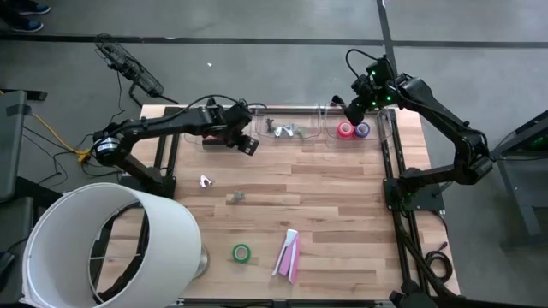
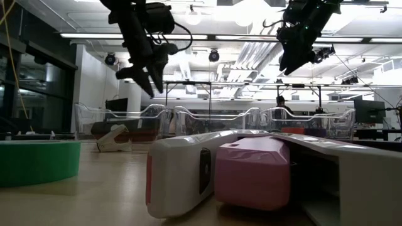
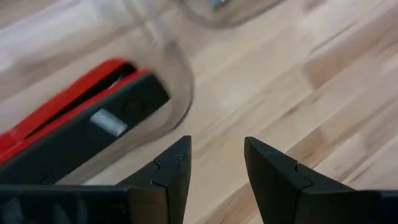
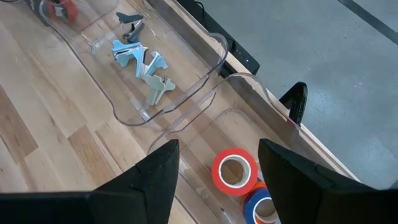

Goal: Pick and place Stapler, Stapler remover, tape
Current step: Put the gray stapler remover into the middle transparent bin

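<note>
A red and black stapler lies in the clear left tray at the table's far edge. My left gripper hovers open beside that tray, over bare wood. Several staple removers lie in the middle tray. Red-orange tape and purple tape lie flat in the right tray, under my open right gripper. On the table lie two staple removers, green tape, and a white stapler beside a pink stapler.
A large white round shade covers the table's near left corner. The three clear trays line the far edge. Bare wood lies across the table's middle and right.
</note>
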### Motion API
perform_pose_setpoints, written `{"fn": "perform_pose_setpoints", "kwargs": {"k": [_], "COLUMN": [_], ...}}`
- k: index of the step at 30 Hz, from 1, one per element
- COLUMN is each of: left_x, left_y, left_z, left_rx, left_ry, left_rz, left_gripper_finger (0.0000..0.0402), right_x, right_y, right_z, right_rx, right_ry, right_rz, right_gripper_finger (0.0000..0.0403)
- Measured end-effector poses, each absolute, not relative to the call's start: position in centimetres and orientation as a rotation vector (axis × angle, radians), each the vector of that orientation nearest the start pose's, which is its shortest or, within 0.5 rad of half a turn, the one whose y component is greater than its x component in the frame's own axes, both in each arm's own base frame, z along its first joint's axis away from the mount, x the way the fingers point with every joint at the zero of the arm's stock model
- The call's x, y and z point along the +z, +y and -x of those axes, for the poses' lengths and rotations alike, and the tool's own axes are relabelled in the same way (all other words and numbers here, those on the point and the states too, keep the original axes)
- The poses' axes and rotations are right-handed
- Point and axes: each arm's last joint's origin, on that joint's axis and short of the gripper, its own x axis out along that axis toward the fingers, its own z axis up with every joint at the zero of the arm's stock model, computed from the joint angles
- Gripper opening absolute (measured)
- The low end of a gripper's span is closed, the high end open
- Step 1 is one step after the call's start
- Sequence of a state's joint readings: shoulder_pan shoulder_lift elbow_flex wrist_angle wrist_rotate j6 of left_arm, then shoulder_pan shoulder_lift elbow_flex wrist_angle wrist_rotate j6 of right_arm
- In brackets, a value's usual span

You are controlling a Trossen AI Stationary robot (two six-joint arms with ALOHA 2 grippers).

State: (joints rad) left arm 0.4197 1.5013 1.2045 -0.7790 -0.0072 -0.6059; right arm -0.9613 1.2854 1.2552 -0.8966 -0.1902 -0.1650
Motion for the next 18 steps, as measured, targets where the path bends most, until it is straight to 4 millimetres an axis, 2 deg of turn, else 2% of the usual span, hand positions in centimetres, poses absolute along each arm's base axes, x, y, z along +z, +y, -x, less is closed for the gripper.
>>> {"fn": "perform_pose_setpoints", "kwargs": {"k": [11, 14, 18], "left_x": [26.2, 26.0, 25.8], "left_y": [9.2, 8.2, 7.0], "left_z": [-27.1, -26.8, -26.7], "left_rx": [0.679, 0.683, 0.696], "left_ry": [1.088, 1.163, 1.208], "left_rz": [0.709, 0.703, 0.717], "left_gripper_finger": [0.0151, 0.0174, 0.0234], "right_x": [33.2, 33.2, 33.2], "right_y": [-20.2, -20.2, -20.2], "right_z": [-14.8, -14.8, -14.8], "right_rx": [-0.642, -0.642, -0.642], "right_ry": [0.848, 0.848, 0.847], "right_rz": [-0.368, -0.368, -0.368], "right_gripper_finger": [0.0211, 0.0211, 0.0211]}}
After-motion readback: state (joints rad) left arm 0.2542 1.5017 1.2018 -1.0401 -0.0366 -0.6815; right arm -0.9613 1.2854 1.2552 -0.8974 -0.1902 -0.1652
